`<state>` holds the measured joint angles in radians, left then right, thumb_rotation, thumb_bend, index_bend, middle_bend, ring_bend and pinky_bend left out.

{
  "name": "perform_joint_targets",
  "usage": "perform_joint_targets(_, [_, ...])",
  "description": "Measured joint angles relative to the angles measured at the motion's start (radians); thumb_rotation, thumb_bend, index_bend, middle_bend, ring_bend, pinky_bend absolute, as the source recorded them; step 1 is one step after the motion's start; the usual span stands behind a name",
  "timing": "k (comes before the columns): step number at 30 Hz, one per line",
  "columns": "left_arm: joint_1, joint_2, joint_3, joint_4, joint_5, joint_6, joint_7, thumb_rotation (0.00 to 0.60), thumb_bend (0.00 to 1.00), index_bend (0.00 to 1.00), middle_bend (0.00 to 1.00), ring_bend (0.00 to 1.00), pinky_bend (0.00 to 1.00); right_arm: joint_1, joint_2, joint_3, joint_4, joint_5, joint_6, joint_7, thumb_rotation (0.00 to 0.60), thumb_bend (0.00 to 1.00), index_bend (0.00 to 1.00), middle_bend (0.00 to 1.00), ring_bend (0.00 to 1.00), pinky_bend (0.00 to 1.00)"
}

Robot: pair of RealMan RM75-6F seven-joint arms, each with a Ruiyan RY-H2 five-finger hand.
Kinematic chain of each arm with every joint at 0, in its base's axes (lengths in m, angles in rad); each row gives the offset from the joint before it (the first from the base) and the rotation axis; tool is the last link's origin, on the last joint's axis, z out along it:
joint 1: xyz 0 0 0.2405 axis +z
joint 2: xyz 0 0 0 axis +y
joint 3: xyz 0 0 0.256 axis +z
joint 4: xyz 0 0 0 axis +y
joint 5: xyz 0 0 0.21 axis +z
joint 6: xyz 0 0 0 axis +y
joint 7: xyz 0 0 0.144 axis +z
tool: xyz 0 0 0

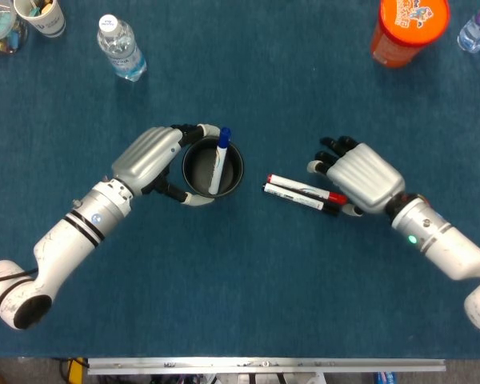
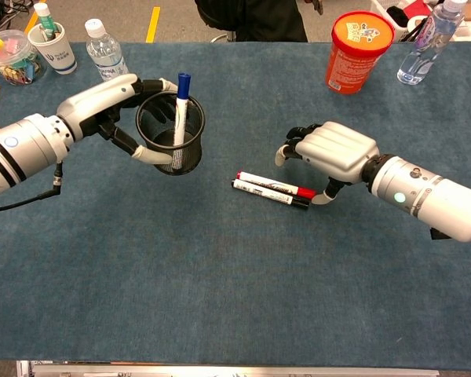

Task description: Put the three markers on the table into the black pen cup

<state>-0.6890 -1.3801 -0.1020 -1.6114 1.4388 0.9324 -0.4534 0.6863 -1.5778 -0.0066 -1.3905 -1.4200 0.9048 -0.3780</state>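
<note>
Markers (image 1: 304, 193), red-capped and black-capped, are seen side by side on the table between cup (image 1: 213, 168) and right hand (image 1: 360, 178), long axis running cup-to-hand, caps under the spread, empty right hand; cup is gripped by left hand (image 1: 148, 157).

pen cup: black mesh cup (image 1: 213, 170), upright, held above the blue counter (image 1: 240, 272), left of centre
blue marker: white barrel, blue cap (image 1: 219, 160), standing cap-up inside the cup, leaning on the rim
red marker: (image 1: 306, 189) lying flat right of the cup
black marker: (image 1: 301, 199) flat, right alongside the red one, touching
</note>
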Motion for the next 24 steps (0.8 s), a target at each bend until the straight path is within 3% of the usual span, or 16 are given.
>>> perform_joint_targets(24, [0.003,0.009,0.011,0.013,0.016,0.009,-0.034,0.600,0.15,0.27,0.37,0.35,0.29,0.017,-0.089,0.037,0.120,0.031,-0.021,-0.039,0.600,0.06,0.31,0.31,0.14,0.23])
